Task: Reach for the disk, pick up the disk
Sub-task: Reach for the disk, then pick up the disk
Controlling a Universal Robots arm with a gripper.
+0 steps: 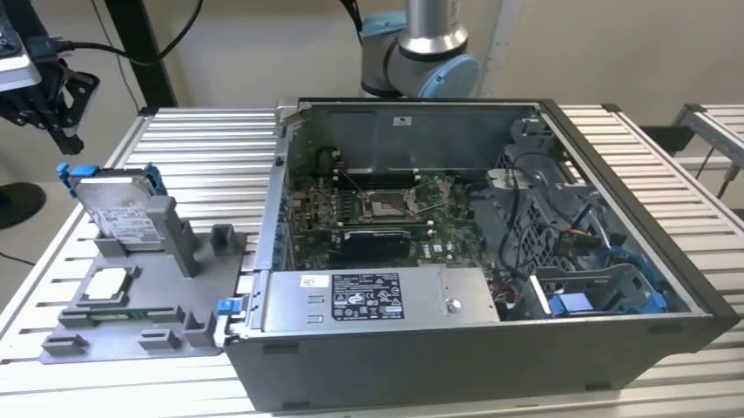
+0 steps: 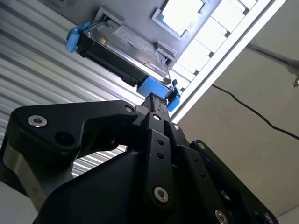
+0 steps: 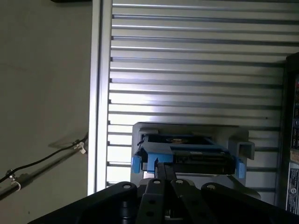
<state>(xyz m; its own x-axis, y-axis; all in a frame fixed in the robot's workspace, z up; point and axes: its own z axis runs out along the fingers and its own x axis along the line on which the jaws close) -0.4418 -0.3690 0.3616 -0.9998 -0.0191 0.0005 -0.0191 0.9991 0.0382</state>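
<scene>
Jaws of the gripper stand together in both wrist views, the black fingertips meeting in one narrow point with no gap to see between them. They hold nothing. The disk stands tilted in the slot at the far end of the grey holder, with its white label facing the exterior camera and its blue bracket showing at the top and along the sides. In the exterior view the gripper hangs above that same end of the holder, a little toward the exterior view's left. It is near the top edge of the disk but apart from it. In the second wrist view the closed tips point at one blue end of the bracket. In the first wrist view the disk is seen edge-on in the holder, just past the tips. Nothing stands between the tips and the disk. On the flat part of the holder, nearer than the disk, lies a small square silver chip. The holder rests on a slatted metal table. Just beside it, on the exterior view's right, stands an open computer case with a grey metal box inside at the wall nearest the holder. Beyond the table edge by the holder, a thin cable runs over the floor.
</scene>
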